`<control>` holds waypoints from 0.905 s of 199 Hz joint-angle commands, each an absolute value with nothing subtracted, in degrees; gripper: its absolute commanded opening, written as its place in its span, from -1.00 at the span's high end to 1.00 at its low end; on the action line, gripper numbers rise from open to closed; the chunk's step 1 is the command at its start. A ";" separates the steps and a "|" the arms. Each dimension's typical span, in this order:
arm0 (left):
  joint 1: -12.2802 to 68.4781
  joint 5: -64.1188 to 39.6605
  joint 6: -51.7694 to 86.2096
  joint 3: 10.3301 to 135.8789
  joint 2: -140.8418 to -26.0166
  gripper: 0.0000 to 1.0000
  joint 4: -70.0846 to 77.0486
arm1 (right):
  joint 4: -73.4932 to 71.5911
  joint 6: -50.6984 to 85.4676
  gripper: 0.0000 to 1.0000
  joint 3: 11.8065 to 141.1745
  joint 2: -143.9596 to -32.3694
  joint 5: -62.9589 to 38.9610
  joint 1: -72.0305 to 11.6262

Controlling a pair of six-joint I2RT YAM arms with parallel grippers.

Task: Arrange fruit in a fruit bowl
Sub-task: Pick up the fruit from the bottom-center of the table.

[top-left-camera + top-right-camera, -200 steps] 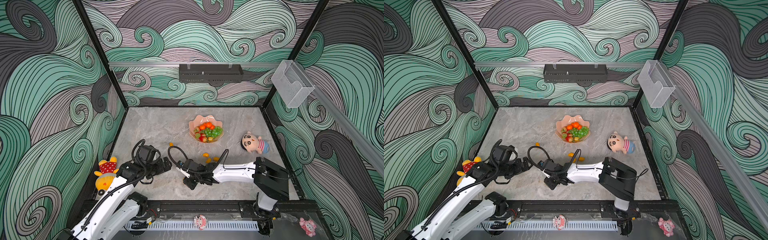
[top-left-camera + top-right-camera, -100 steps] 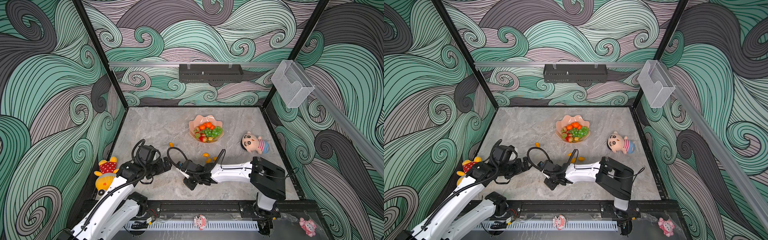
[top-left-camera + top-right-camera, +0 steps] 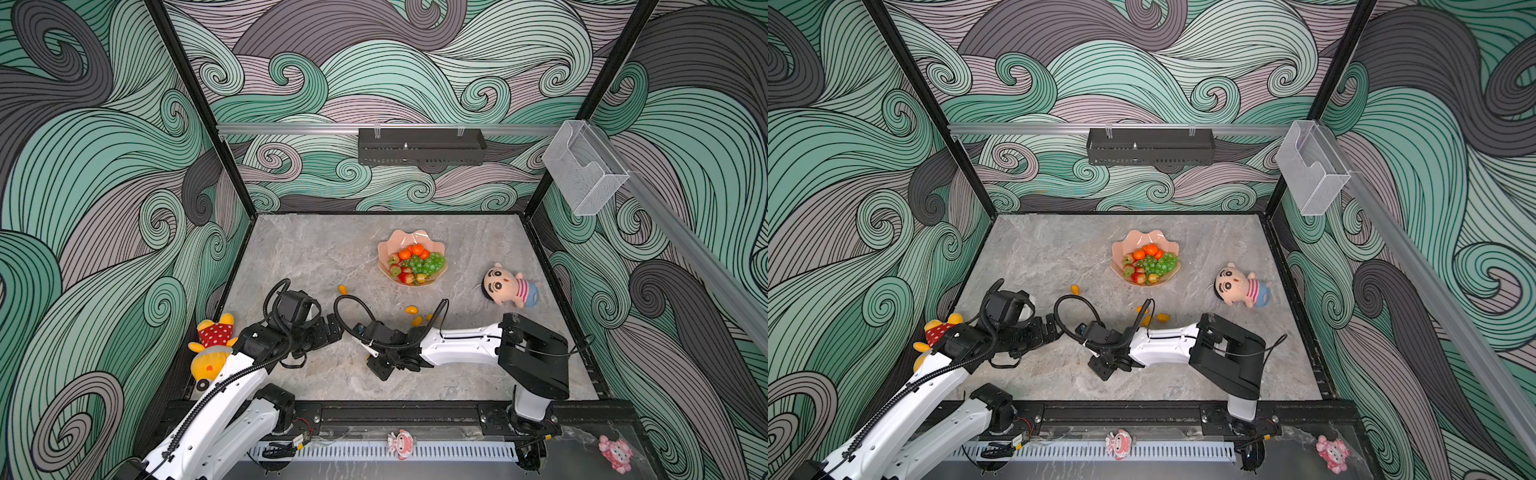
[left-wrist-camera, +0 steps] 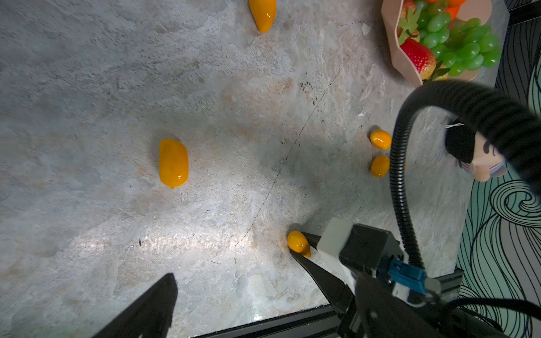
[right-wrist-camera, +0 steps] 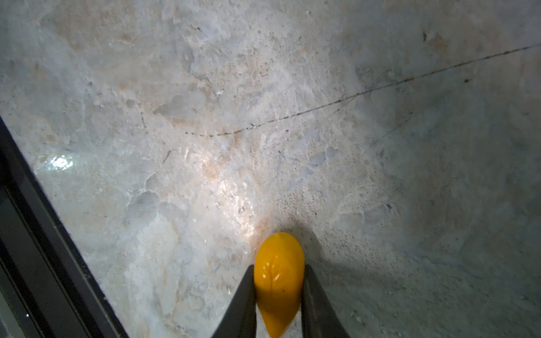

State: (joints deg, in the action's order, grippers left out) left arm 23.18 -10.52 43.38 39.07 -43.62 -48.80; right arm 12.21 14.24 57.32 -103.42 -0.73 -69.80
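Observation:
The peach-pink fruit bowl (image 3: 411,237) (image 3: 1144,237) stands mid-table holding tangerines (image 3: 412,251), a green grape bunch (image 3: 430,262) and strawberries (image 3: 405,277). My right gripper (image 5: 278,267) (image 3: 370,358) is low over the table near the front, shut on a small yellow-orange oval fruit (image 5: 278,281) (image 4: 298,242); both fingers (image 5: 247,292) press its sides. Several more ovals (image 3: 411,309) (image 4: 173,162) lie loose on the table between the arms and the bowl. My left gripper (image 3: 334,329) stands open and empty, just left of the right gripper.
A boy doll (image 3: 509,286) lies to the right of the bowl. At the left edge a yellow and red plush (image 3: 212,340) sits beside my left arm. The black front rail (image 5: 44,234) runs close to the held fruit. A clear box (image 3: 582,166) hangs on the right wall.
My right gripper's jaws have closed in on the oval fruit, and the right arm has shifted slightly left. The left arm has stayed put, open.

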 commanded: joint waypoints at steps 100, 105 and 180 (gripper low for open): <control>24.14 -11.87 40.43 41.92 -48.54 -0.95 -43.36 | 14.53 15.92 0.75 52.24 -92.05 4.40 -69.06; 24.30 -11.87 40.39 42.16 -49.08 -0.95 -42.76 | 14.72 15.91 0.75 52.07 -91.50 4.39 -68.72; 26.89 -11.34 40.00 47.72 -59.27 -0.93 -35.33 | 17.62 13.40 0.78 50.99 -84.02 1.17 -58.45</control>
